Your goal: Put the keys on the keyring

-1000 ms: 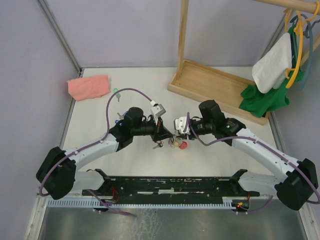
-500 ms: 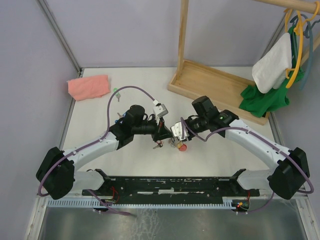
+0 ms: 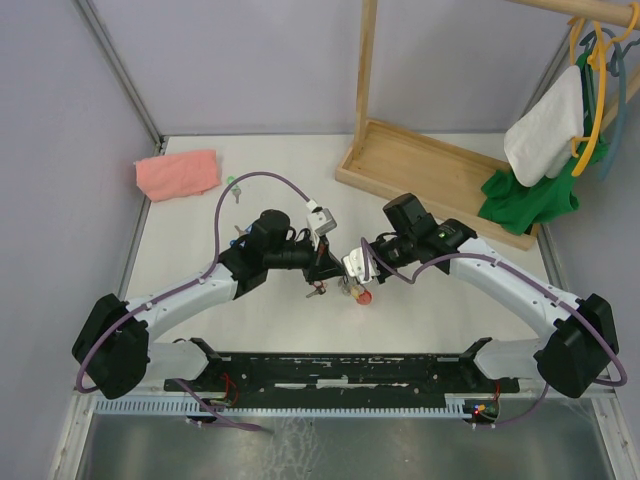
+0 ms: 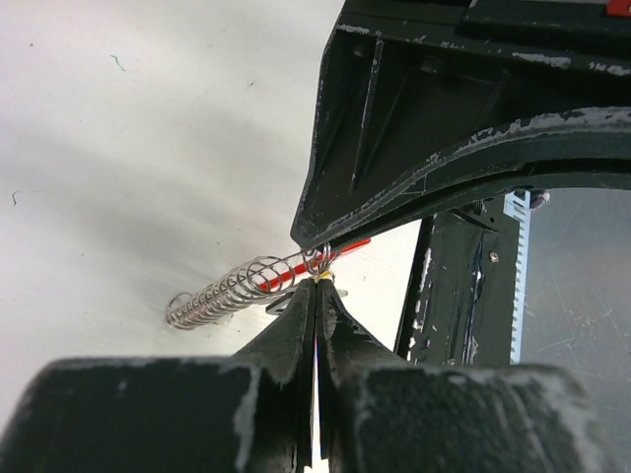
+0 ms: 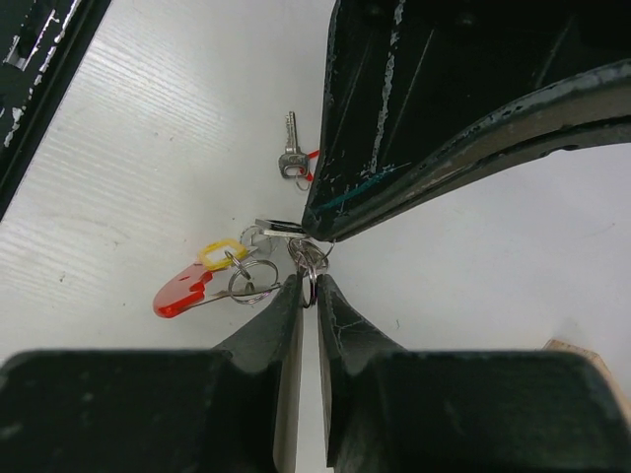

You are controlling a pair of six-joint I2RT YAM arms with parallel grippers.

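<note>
Top view: high above and behind me, facing down and forward over the whole table (image 3: 260, 310), from far off.
Left wrist view: mounted just behind my left pincer (image 4: 317, 281), looking along it, well above the tabletop.
Right wrist view: mounted just behind my right pincer (image 5: 308, 286), looking along it, about equally high.
Shared: the mid-table spot where my pincers meet, with the keyring (image 4: 222, 293) and keys (image 5: 225, 254).

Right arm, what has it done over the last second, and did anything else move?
The right gripper turned beside the left gripper and narrowed its jaws onto the silver ring by the yellow-tagged key. The left gripper stayed put, shut on the keyring; the pink cloth did not move.
</note>
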